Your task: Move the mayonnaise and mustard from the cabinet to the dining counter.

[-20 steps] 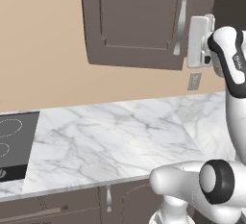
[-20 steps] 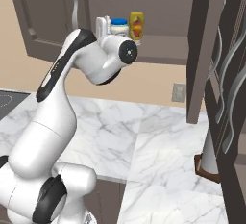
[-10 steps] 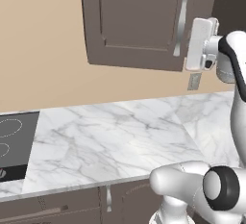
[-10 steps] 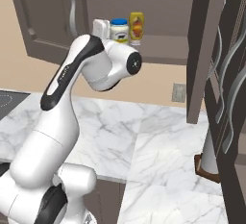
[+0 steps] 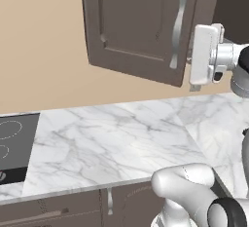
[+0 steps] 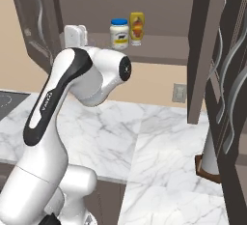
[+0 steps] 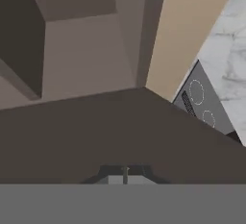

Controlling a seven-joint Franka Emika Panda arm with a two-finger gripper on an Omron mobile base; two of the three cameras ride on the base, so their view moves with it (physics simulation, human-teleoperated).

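Note:
The mayonnaise, a white jar with a blue lid, stands on the shelf of the open cabinet. The yellow mustard is close beside it on the right, a little further back. My white hand hovers at shelf height left of the jar, pushing the left door open, and is apart from the jar. In the hand view my gripper is shut with nothing in it, facing a dark brown cabinet panel. The dining counter is out of view.
Both cabinet doors stand open; the right door juts out toward me. Below lies a marble worktop with a black cooktop at its left. A grey cylinder on a brown base stands at the right, with a wall outlet behind.
The hand has drifted left and a little lower, away from the jar and bottle. The elbow has swung left and down, so both containers now show unobstructed.

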